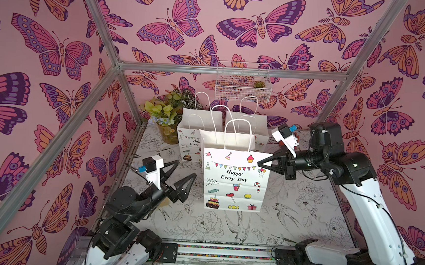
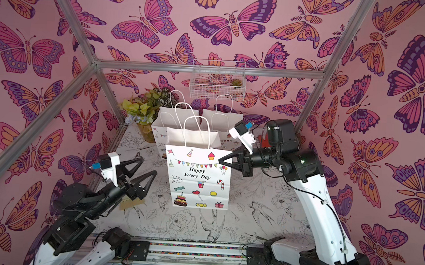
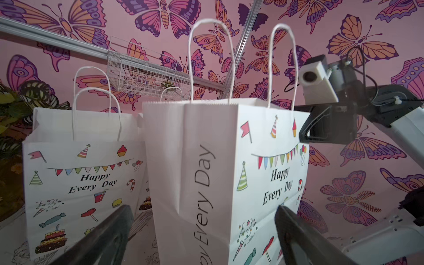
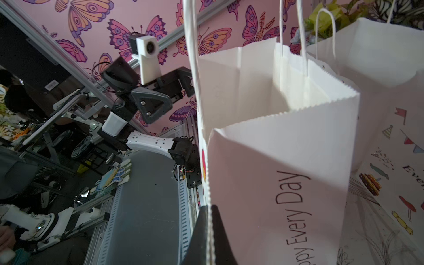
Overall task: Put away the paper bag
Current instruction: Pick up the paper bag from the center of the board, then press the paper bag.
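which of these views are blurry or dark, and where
In both top views, light is even and the front bag reads sharp. In the left wrist view, the bag is crisp but the left claw is out of focus up close. In the right wrist view, the right claw is a dark blur, and the room behind looks dim.

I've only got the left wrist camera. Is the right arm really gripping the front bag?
Observer: Yes. The right wrist view shows the right jaws shut on the front bag at its right edge, just below the rim.
Operator: Anything inside it?
Observer: Nothing shows. That view looks in past the rim at bare paper walls, though not the bottom.
Operator: How many bags stand behind it?
Observer: Two, side by side in both top views: the back left bag and the back right bag.
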You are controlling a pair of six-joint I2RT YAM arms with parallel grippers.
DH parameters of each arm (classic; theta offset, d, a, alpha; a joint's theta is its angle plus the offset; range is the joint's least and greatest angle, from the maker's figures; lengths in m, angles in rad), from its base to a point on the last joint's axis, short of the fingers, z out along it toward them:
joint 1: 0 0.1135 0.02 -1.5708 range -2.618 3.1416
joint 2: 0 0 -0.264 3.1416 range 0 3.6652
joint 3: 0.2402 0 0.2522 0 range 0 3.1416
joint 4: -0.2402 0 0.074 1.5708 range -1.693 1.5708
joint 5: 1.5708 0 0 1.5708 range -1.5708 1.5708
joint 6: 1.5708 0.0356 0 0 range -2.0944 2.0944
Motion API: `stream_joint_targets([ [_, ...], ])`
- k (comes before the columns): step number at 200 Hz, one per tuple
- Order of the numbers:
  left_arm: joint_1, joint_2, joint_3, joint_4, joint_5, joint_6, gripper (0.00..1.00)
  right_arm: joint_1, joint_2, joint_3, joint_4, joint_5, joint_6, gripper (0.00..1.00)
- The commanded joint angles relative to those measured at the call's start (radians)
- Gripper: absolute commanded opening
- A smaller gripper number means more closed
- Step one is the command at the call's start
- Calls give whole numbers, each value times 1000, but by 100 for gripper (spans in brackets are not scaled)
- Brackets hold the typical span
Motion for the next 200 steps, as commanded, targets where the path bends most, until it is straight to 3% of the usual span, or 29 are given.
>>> stream_joint_targets([
  [1, 23, 35, -55, 104, 137, -50, 99, -60, 37, 67, -62, -218, -42, 0],
  [17, 44, 16, -75, 111, 148, -47, 99, -114, 48, 81, -34, -329, -11, 0],
  [32, 70, -14, -100, 137, 165, -65, 99, -143, 34, 34, 141, -405, 143, 0],
  [43, 91, -24, -112, 157, 181, -81, 99, -143, 5, -53, 399, -432, 371, 0],
  [58, 112, -23, -123, 171, 205, -97, 99, -143, -51, -224, 1019, -428, 850, 0],
  [66, 120, -19, -130, 185, 217, -105, 99, -142, -59, -257, 1223, -435, 983, 0],
  [74, 129, -12, -138, 204, 231, -116, 99, -136, -58, -240, 1161, -448, 941, 0],
  [86, 145, 5, -147, 240, 254, -132, 99, -131, -66, -188, 898, -457, 727, 0],
  [94, 157, 17, -144, 254, 273, -138, 99, -131, -74, -179, 820, -461, 670, 0],
  [119, 197, 56, -127, 247, 327, -132, 99, -127, -109, -249, 977, -460, 783, 0],
  [150, 265, 83, -146, 276, 398, -154, 99, -111, -104, -245, 971, -463, 783, 0],
  [200, 362, 224, -134, 566, 683, -351, 100, -87, -99, -254, 973, -462, 784, 0],
])
